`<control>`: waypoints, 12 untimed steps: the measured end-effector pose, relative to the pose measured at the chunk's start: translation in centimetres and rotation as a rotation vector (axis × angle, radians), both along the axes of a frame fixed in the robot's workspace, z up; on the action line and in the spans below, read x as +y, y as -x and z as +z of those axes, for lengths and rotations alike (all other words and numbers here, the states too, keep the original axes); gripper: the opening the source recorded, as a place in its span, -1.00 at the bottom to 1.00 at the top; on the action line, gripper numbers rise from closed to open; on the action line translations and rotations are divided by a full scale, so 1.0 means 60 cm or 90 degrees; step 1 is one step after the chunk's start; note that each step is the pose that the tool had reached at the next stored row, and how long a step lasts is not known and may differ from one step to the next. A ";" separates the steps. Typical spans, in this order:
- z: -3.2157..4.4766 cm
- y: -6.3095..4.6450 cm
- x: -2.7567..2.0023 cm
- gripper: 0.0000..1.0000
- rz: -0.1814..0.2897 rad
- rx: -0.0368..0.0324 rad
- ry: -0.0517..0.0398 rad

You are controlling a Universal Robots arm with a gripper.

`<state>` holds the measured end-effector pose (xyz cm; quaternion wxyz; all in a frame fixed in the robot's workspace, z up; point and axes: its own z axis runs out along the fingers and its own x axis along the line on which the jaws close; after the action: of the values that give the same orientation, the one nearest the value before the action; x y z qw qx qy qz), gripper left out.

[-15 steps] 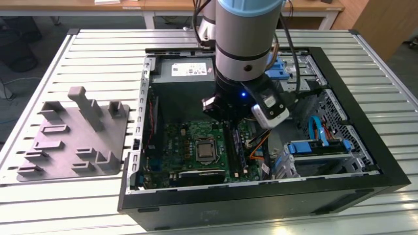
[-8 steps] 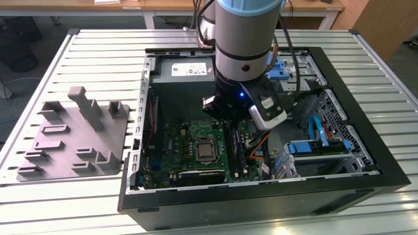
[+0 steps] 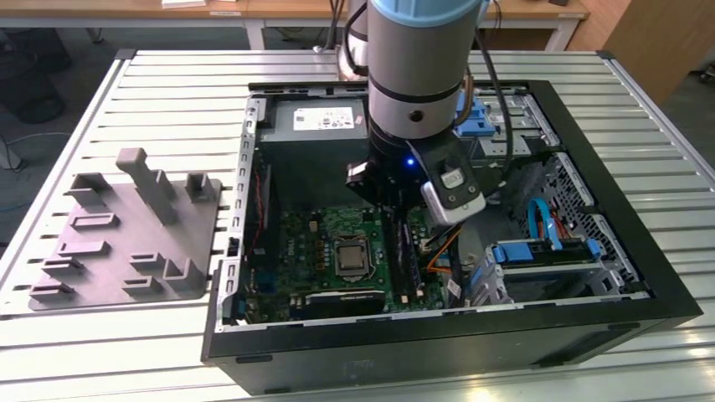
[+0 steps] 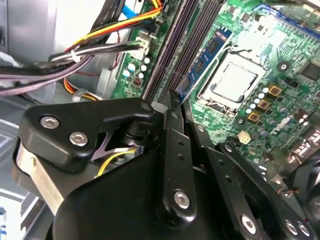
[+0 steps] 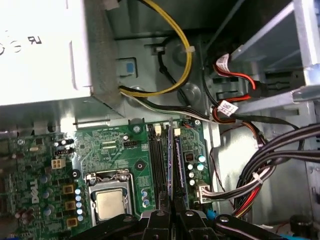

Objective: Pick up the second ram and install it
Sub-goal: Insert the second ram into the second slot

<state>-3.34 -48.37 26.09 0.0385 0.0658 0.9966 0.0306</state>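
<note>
The second ram is a thin dark stick with a blue label, standing on edge along the black memory slots beside the CPU socket. My gripper is shut on its near end, with a black finger on each side. In the second wrist view the ram runs away from the gripper over the slots. In the exterior view the gripper is low inside the open computer case, and the ram is a dark strip under it. Whether the stick sits fully down in a slot I cannot tell.
The CPU socket lies on the exterior view's left of the slots. Bundled cables and red leads crowd the other side, near the drive cage. The power supply fills the far end of the case. A grey holder block stands outside on the slatted table.
</note>
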 end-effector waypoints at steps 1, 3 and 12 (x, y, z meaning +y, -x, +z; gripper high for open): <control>0.000 0.000 0.0000 -0.73 -0.007 0.0000 0.0000; 0.000 0.000 0.0000 -0.73 -0.020 0.0000 0.0001; 0.000 0.000 0.0000 -0.73 -0.083 0.0000 0.0001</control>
<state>-3.34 -48.37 26.08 0.0404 0.1304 0.9902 0.0279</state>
